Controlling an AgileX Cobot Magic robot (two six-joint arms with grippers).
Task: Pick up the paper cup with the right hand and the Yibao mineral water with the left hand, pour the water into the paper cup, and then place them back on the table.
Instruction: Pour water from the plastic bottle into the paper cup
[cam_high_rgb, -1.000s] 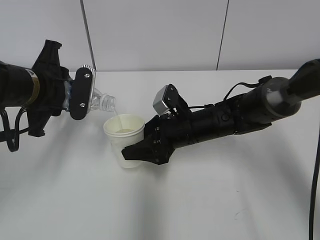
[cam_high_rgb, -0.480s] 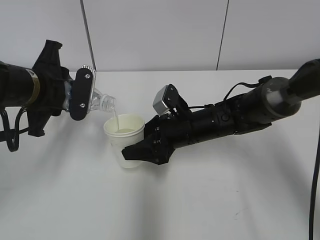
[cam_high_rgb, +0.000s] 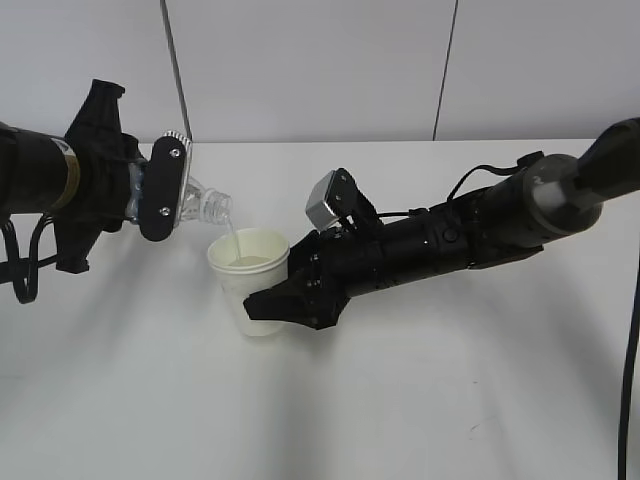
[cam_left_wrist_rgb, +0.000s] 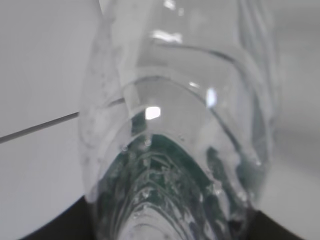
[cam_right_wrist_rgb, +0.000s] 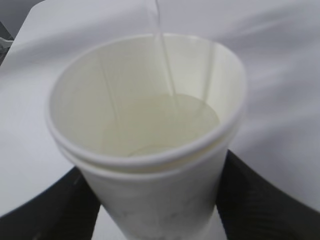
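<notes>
Exterior view: unchanged; left hand (cam_high_rgb: 150, 195) fingers grip the tilted Yibao mineral water (cam_high_rgb: 205, 205), right hand (cam_high_rgb: 275, 300) fingers the paper cup (cam_high_rgb: 245, 275).

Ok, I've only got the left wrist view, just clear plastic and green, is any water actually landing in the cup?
Observer: Yes. The right wrist view shows a thin stream falling inside the paper cup onto a shallow pool of water.
Operator: Is the cup held or standing on the table?
Observer: Held. The right hand is shut on its side, and in the exterior view its base sits close over the table; I cannot tell if it touches.
Operator: And how is my bottle angled?
Observer: The Yibao mineral water is tilted mouth-down to the right in the left hand, its mouth just above the cup's far-left rim.
</notes>
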